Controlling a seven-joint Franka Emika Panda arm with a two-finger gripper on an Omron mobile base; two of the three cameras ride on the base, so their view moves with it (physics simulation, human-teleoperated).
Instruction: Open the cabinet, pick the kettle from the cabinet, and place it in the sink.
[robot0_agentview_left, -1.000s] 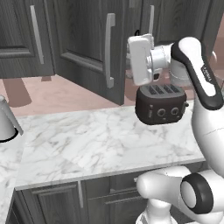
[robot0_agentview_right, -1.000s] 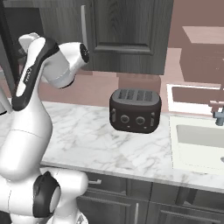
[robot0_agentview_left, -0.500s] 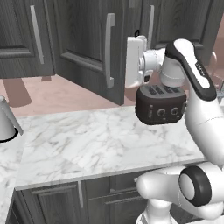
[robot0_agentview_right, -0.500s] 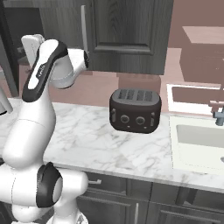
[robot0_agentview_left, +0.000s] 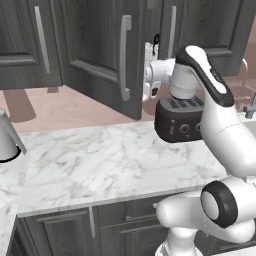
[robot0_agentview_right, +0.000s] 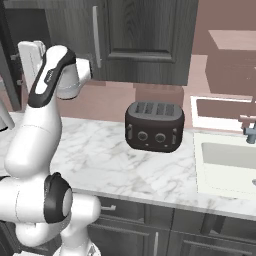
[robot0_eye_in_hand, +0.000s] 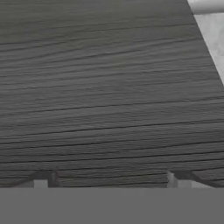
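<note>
Toaster (robot0_agentview_left: 181, 119) on counter (robot0_agentview_left: 100, 165); cabinet (robot0_agentview_left: 105, 50) above; sink (robot0_agentview_right: 227, 162) right

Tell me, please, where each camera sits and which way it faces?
Left base view: behind the arm's left, facing the dark grey wood-grain wall cabinet; arm at right.
Right base view: behind its right, facing the black toaster; arm at left.
Hand view: on the hand, close against cabinet wood; open gripper.
Both base views share the toaster.

Dark grey wood-grain cabinet (robot0_agentview_left: 95, 45), black toaster (robot0_agentview_right: 154, 126)
</note>
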